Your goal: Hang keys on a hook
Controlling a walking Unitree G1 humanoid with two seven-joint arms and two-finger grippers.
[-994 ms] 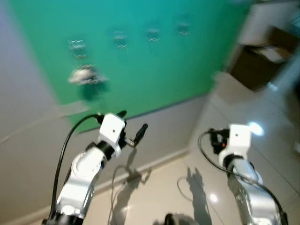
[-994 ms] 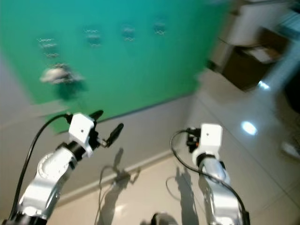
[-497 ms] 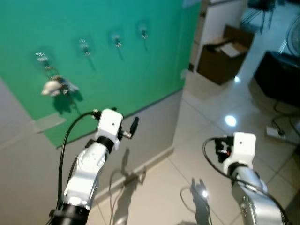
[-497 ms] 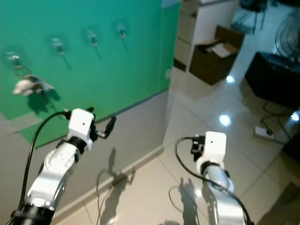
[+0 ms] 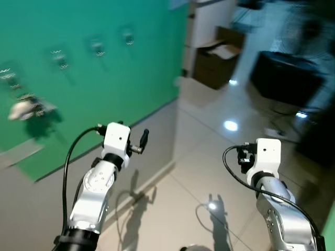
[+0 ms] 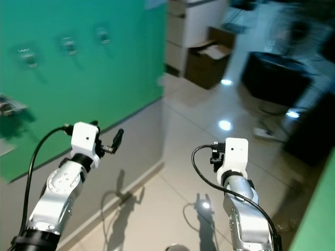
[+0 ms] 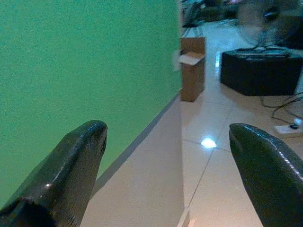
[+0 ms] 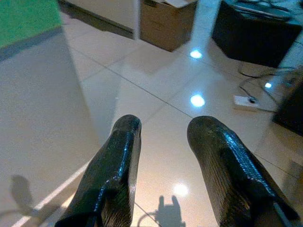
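Green wall [image 5: 104, 78] has slid leftward as the robot turns away, keys [image 5: 23, 107] already hooked there, left pincer [image 7: 165, 156] spread wide, right pincer [image 8: 161, 156] slightly parted, both empty.

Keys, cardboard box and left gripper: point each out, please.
keys [image 5: 23, 108], left eye view, pale bunch hanging on the green wall.
cardboard box [image 5: 213, 67], left eye view, brown front.
left gripper [image 7: 165, 151], left wrist view, midway between fingertips.

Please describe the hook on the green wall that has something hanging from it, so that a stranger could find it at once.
Start at the large green wall panel, where a row of small metal wall hooks runs across. Follow the row to the end farthest from the brown cardboard box. That last hook is the only one that carries something: a pale, blurred bunch of keys hanging under it, while its neighbours are bare.
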